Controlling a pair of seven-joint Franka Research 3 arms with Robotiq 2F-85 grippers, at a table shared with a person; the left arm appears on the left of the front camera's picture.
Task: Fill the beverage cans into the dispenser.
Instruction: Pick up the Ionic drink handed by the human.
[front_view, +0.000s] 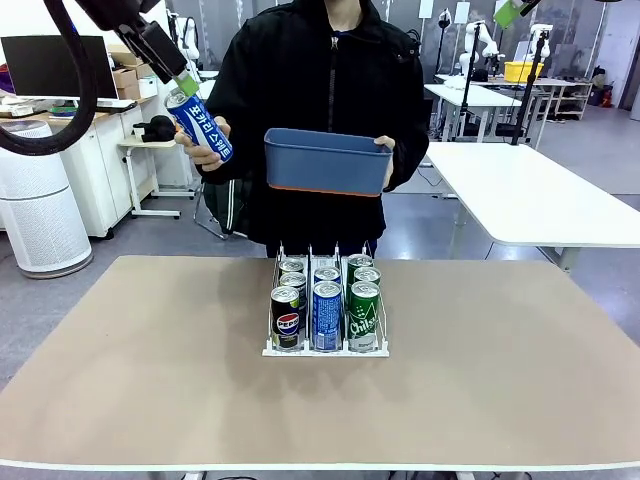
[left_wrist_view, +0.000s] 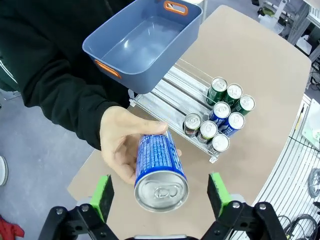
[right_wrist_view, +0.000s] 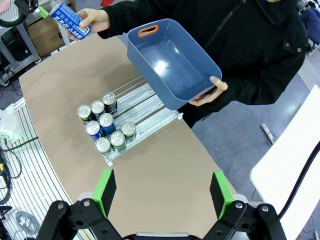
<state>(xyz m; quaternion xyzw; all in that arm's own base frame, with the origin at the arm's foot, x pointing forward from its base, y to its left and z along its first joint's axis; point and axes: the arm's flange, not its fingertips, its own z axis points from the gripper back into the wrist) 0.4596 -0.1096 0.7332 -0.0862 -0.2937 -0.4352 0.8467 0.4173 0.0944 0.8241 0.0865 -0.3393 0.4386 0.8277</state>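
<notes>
Table (front_view: 150, 400), tan and wide, carries the white wire dispenser (front_view: 325, 349) near its middle, towards the person's side. You can count eight cans in its three lanes, all bunched at the end nearest you: a black Pepsi can (front_view: 287, 318) leads the left lane with two more cans behind it, a blue-and-white Pocari can (front_view: 327, 316) leads the middle lane with one behind, and a green Chilsung can (front_view: 364, 316) leads the right lane with two behind. From the wrist cameras you see the far stretch of the lanes as bare wire.

Across the table the person (front_view: 330, 90) in a black jacket holds a blue plastic bin (front_view: 325, 160) with orange handle slots in one hand, above the dispenser's far end; from your right wrist camera its inside looks bare. Their other hand (front_view: 203, 148) holds up another Pocari can (front_view: 200, 125), tilted, well above and to the left of the table.

Your left gripper (left_wrist_view: 161, 194) is up at that can. Its green pads (left_wrist_view: 103, 196) stand wide apart on either side of the can's silver top without touching it; the person's hand alone has the can.

Your right gripper (right_wrist_view: 162, 190) hangs high over the table, jaws spread wide with nothing between them, looking down on the dispenser and bin.
</notes>
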